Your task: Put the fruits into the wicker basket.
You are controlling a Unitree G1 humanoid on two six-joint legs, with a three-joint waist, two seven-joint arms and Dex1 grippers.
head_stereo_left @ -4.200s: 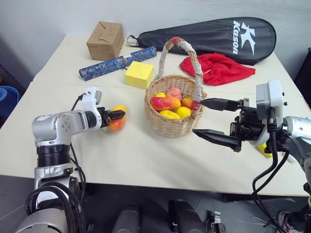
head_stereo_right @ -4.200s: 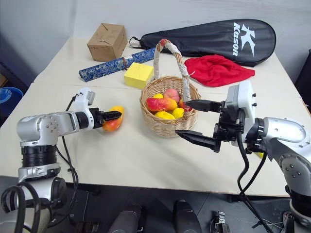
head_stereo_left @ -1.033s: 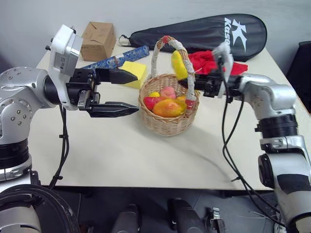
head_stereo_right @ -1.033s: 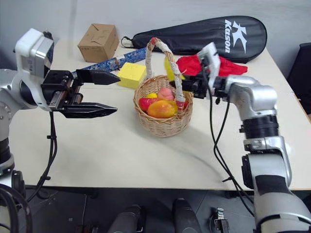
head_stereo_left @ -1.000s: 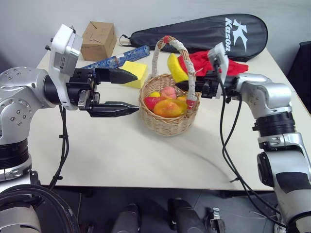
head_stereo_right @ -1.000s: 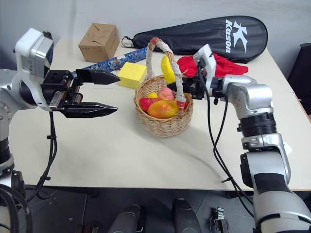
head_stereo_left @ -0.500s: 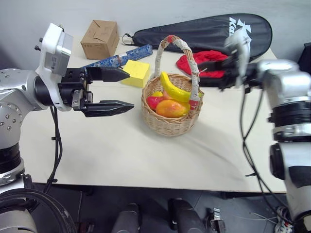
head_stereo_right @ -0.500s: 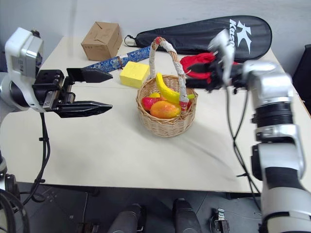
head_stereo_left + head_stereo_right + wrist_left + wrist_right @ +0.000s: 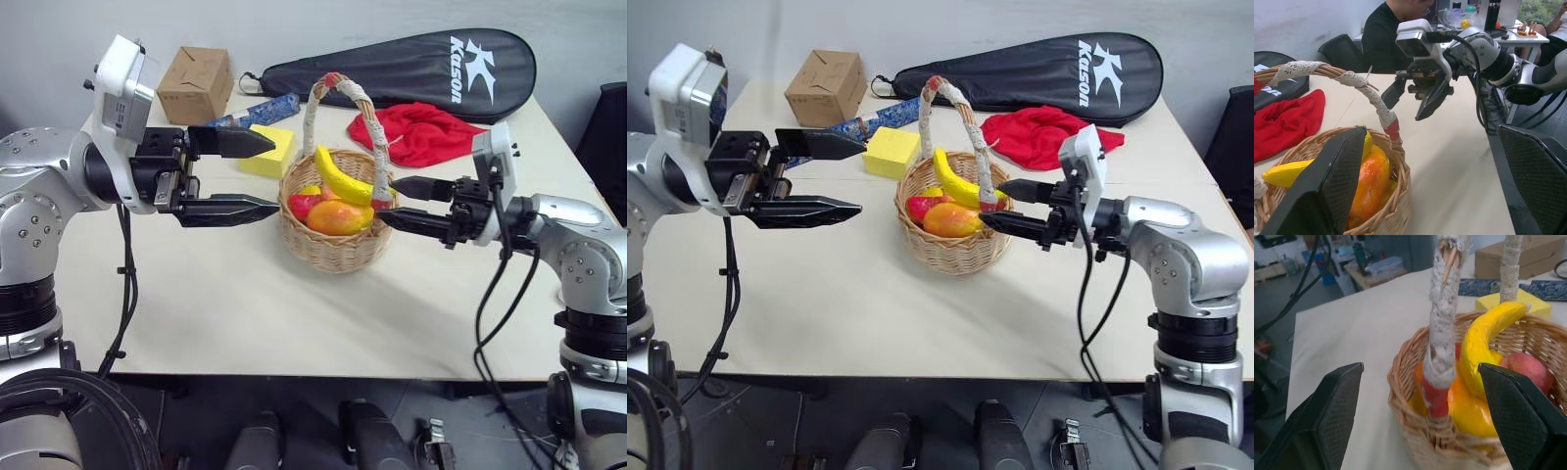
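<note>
Right end effector (image 9: 397, 201): part open, black fingers still empty, tips just beside the right rim of the wicker basket (image 9: 338, 245), near the red-wrapped foot of its handle. Left end effector (image 9: 263, 176): released, wide apart, empty, hovering level just left of the basket.

Inside the basket: banana (image 9: 345, 180) lying on top across the rim, 1 orange mango (image 9: 339, 216) below it, a red-tinged mango (image 9: 306, 205) beside that.

Judged step: placing done, all the fruits apparently in. Next move likely closing the right fingers on the basket's handle.

Hard to make out: lower fruit layer, hidden under banana and handle; a pinkish round piece (image 9: 1528, 372) at the back, kind unclear. On the desk (image 9: 294, 313) behind, yellow sponge (image 9: 271, 155) partly covered by the left fingers.
</note>
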